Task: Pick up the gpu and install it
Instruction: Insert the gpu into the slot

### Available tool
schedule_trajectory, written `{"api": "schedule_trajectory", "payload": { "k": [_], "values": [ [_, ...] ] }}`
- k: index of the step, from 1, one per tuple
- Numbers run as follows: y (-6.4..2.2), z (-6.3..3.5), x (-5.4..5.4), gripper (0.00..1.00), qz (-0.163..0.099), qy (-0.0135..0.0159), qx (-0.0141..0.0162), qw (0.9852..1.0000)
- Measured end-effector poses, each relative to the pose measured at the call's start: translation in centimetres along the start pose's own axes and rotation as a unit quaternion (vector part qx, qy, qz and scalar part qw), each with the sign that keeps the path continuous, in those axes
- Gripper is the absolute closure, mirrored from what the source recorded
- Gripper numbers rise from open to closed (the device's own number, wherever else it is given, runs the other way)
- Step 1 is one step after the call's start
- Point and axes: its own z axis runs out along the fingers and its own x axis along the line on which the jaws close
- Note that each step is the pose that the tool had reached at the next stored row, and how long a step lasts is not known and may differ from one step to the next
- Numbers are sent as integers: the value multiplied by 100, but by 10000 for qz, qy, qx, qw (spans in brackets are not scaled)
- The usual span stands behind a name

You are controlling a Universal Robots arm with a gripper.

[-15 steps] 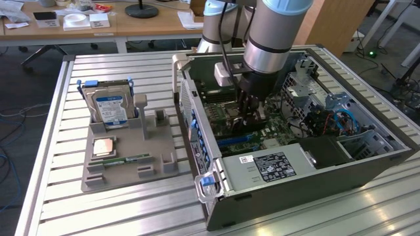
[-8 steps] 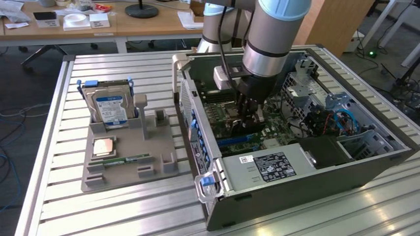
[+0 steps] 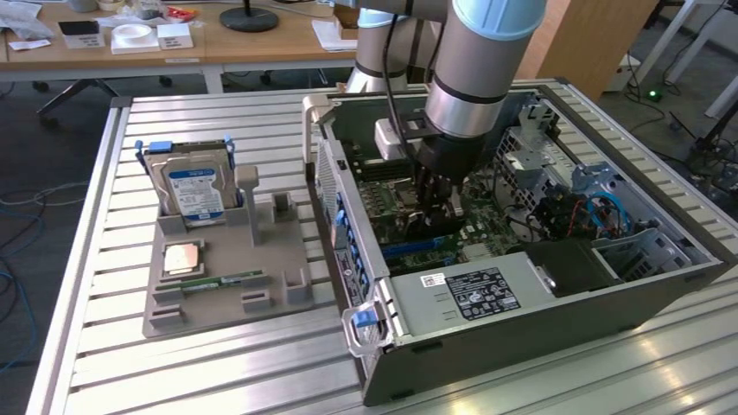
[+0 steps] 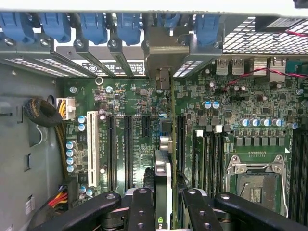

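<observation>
The claw (image 3: 436,212) reaches into the open computer case (image 3: 519,285) on the tabletop (image 3: 231,372), gripping the gpu (image 4: 162,163). The card stands edge-on over the motherboard (image 4: 130,91), its bracket end at the case's slotted wall, seemingly lined up with a slot.

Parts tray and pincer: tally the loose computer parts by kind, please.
hard drive, in tray: 1
square chip, in tray: 1
memory stick, in tray: 1
gpu, in pincer: 1
Total: 4
</observation>
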Motion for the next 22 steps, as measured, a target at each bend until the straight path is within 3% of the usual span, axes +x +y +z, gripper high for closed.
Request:
{"api": "schedule_trajectory", "payload": {
  "k": [22],
  "values": [
    [27, 74, 2, 73, -1, -3, 1, 10000]
  ]
}}
